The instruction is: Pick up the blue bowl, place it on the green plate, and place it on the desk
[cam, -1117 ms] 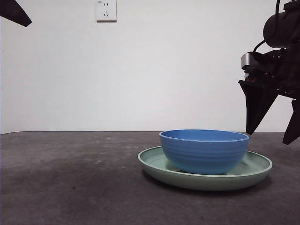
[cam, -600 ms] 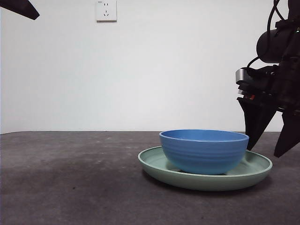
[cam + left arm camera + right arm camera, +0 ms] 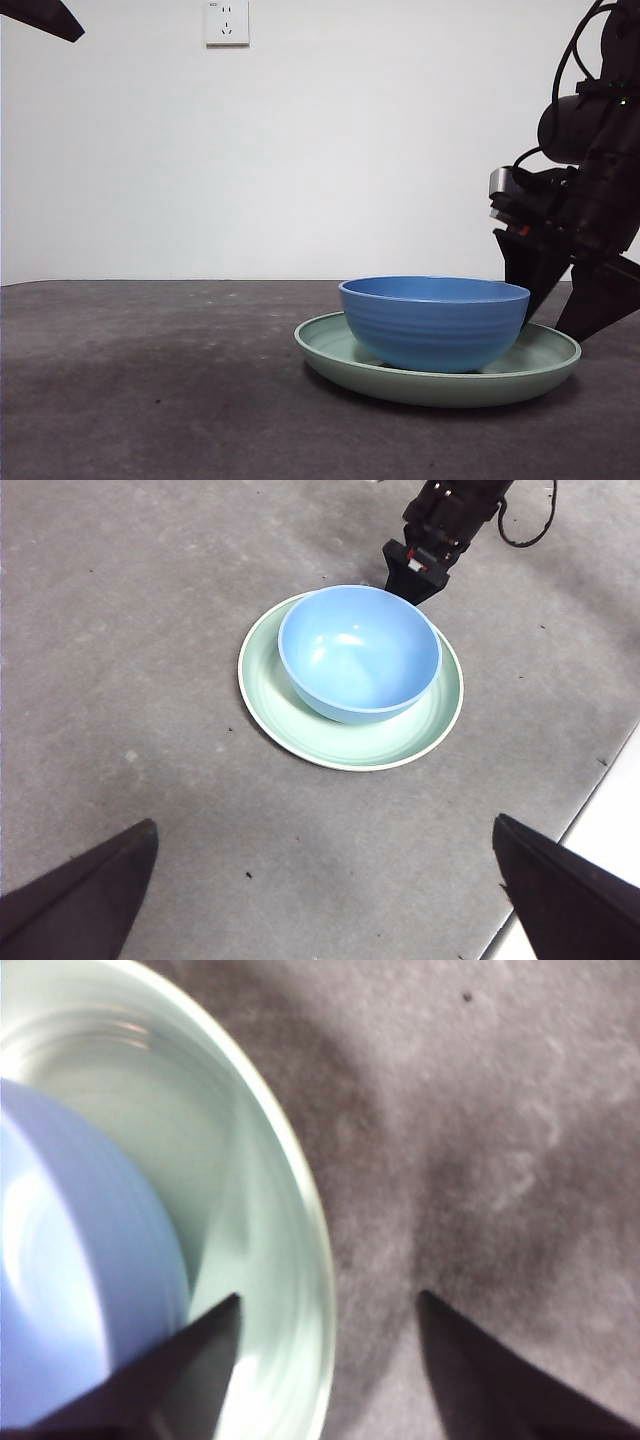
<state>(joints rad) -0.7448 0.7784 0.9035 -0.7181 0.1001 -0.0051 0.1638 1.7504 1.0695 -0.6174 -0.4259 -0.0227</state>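
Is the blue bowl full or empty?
Empty: the left wrist view shows the blue bowl's bare inside as it sits upright on the green plate.

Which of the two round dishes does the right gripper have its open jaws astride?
The green plate: the right gripper has one jaw inside its rim, one outside. The blue bowl sits on it, ungripped.

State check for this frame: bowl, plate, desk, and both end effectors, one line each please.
blue bowl: upright, empty, sitting inside the plate.
green plate: flat on the desk, carrying the bowl.
desk: supports the plate.
right end effector: open, jaws straddling the plate's rim, one over the plate and one over the desk, gripping nothing.
left end effector: open, holding nothing, waiting high above the desk, away from the plate.
wall socket: nothing plugged in.
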